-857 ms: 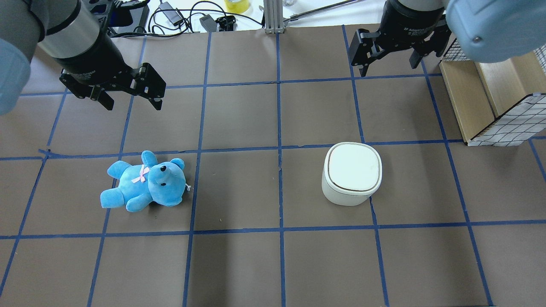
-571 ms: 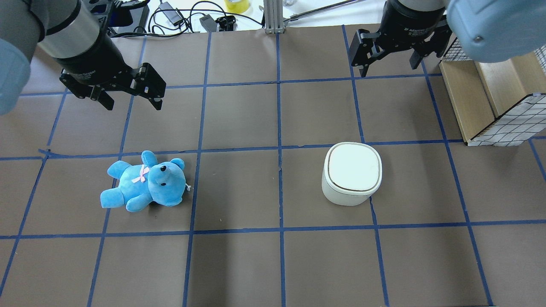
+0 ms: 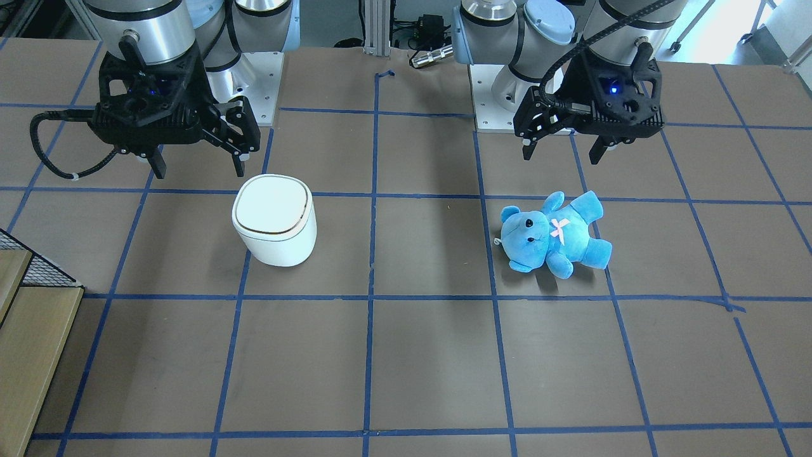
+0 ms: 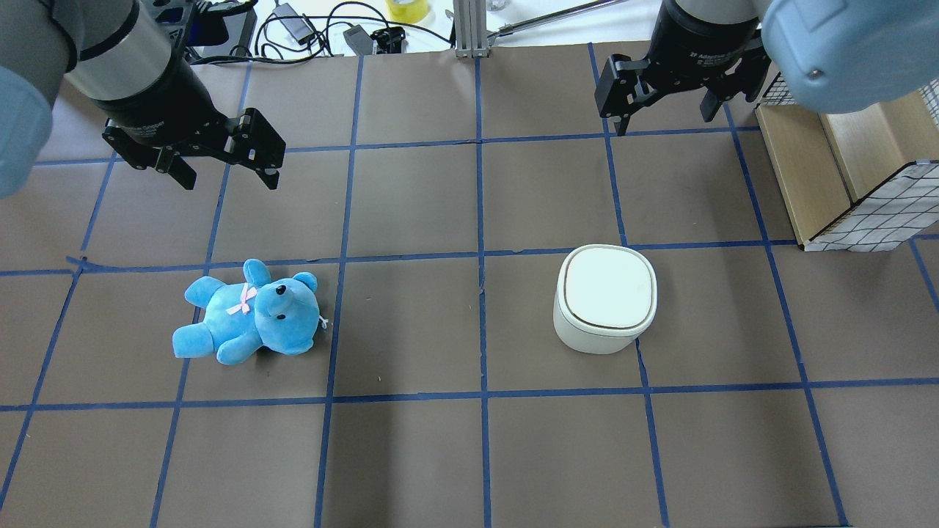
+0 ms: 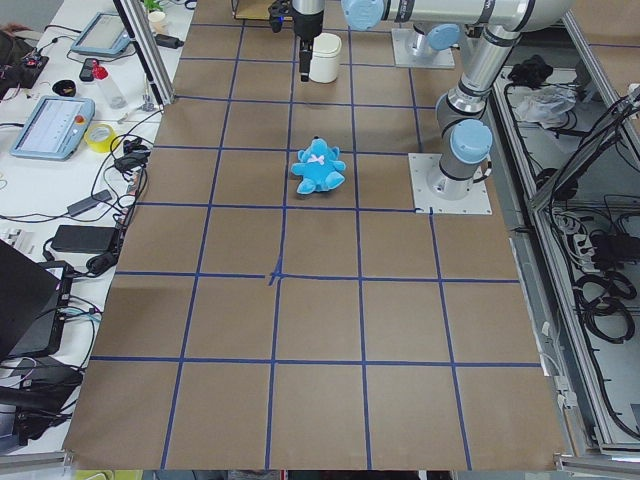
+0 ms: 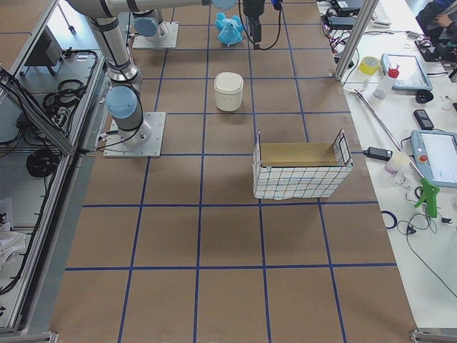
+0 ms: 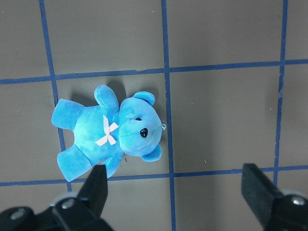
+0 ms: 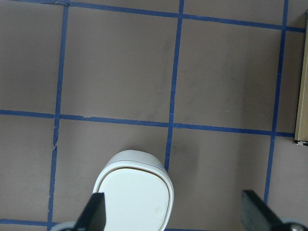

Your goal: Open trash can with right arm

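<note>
The white trash can (image 4: 606, 297) stands upright on the brown table with its flat lid shut; it also shows in the front view (image 3: 274, 219) and at the bottom of the right wrist view (image 8: 134, 197). My right gripper (image 4: 666, 121) hangs open and empty above the table, beyond the can and apart from it. In the front view this gripper (image 3: 199, 171) is just behind the can. My left gripper (image 4: 229, 180) is open and empty, above and beyond a blue teddy bear (image 4: 249, 314).
A wire-mesh crate with a wooden inside (image 4: 843, 169) stands at the right edge, close to my right arm. Cables and a yellow tape roll (image 4: 408, 9) lie past the table's far edge. Blue tape lines grid the table.
My right gripper has barely moved in the overhead view. The left arm, trash can and teddy bear have not moved.
</note>
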Tool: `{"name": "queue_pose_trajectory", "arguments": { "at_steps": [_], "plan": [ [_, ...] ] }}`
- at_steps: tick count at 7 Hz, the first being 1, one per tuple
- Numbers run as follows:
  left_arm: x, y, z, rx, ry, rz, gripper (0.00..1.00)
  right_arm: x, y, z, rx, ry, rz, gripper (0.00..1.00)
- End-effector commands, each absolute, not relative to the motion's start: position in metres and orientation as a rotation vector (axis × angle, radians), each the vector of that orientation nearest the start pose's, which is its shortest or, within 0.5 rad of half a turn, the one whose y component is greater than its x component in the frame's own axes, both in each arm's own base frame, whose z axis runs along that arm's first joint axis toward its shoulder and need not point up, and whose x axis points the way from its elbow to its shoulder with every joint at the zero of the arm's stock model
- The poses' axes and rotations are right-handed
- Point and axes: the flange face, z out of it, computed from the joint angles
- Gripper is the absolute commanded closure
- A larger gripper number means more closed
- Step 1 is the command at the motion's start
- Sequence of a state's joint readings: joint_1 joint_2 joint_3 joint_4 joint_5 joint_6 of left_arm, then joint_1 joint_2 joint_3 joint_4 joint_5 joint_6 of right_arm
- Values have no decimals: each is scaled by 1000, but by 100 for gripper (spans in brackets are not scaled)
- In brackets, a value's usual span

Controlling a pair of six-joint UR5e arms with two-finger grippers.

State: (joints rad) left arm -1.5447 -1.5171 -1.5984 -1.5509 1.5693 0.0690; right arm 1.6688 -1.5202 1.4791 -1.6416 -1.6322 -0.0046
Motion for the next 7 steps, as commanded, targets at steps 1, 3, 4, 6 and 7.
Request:
{"name": "queue_pose_trajectory", "arguments": {
  "at_steps": [1, 3, 4, 6, 7],
  "plan": [
    [-121, -477, 502, 67, 3139, -72, 0, 178, -508, 516, -158, 3187, -186, 0],
    [-121, -477, 502, 67, 3139, -72, 0, 179, -508, 514, -161, 3187, -181, 0],
    [-121, -477, 502, 67, 3139, -72, 0, 179, -508, 513, -161, 3187, -178, 0],
    [-121, -477, 502, 67, 3139, -72, 0, 180, -505, 481, -66, 3197, -62, 44],
    [-121, -477, 502, 67, 3139, -72, 0, 186, -498, 457, 134, 3178, 2, 77]
  ]
}}
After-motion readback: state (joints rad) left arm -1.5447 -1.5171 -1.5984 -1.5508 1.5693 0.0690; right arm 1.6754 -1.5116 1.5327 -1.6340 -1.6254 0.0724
